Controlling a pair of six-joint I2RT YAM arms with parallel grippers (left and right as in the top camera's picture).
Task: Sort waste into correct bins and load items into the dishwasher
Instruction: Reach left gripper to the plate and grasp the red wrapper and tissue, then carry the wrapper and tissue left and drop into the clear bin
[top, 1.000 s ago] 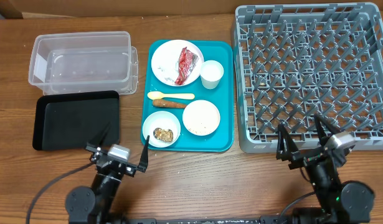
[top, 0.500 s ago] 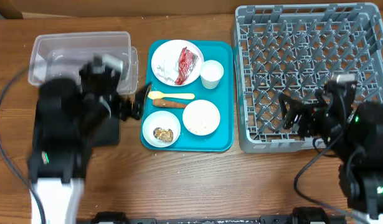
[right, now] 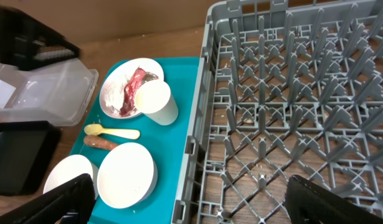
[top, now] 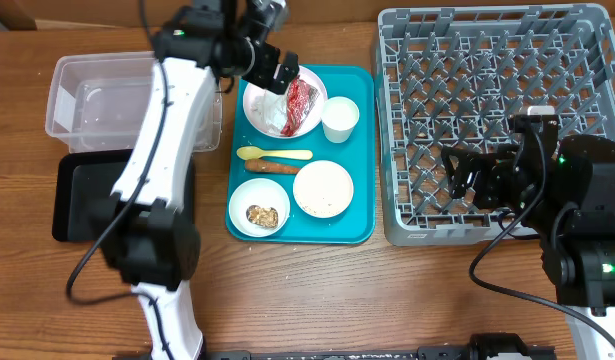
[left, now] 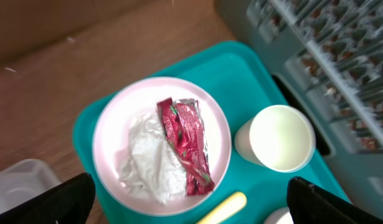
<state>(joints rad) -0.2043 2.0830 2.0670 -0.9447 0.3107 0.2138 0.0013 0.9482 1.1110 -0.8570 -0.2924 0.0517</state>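
My left gripper (top: 267, 70) (left: 191, 204) is open and empty, hovering over the pale plate (top: 259, 92) (left: 116, 124). The plate holds the red wrapper (top: 300, 100) (left: 185, 140) and the white napkin (top: 274, 118) (left: 151, 158). The white cup (top: 339, 119) (left: 279, 138), yellow spoon (top: 277, 154), orange stick (top: 279, 167), a bowl (top: 249, 195) with the brown lump (top: 262, 215) and a second bowl (top: 323, 188) sit on the teal tray (top: 362, 215). My right gripper (top: 477, 178) (right: 191, 205) is open and empty over the front left of the grey dish rack (top: 507, 90) (right: 291, 93).
The clear tub (top: 97, 100) stands at the far left, with the black tray (top: 87, 195) just in front of it. My left arm stretches from the front edge across the black tray and the tub's right side. The rack holds nothing.
My left arm swung from the table's front edge back to above the plate. My right arm rose and moved over the rack's front. Both grippers stayed open.
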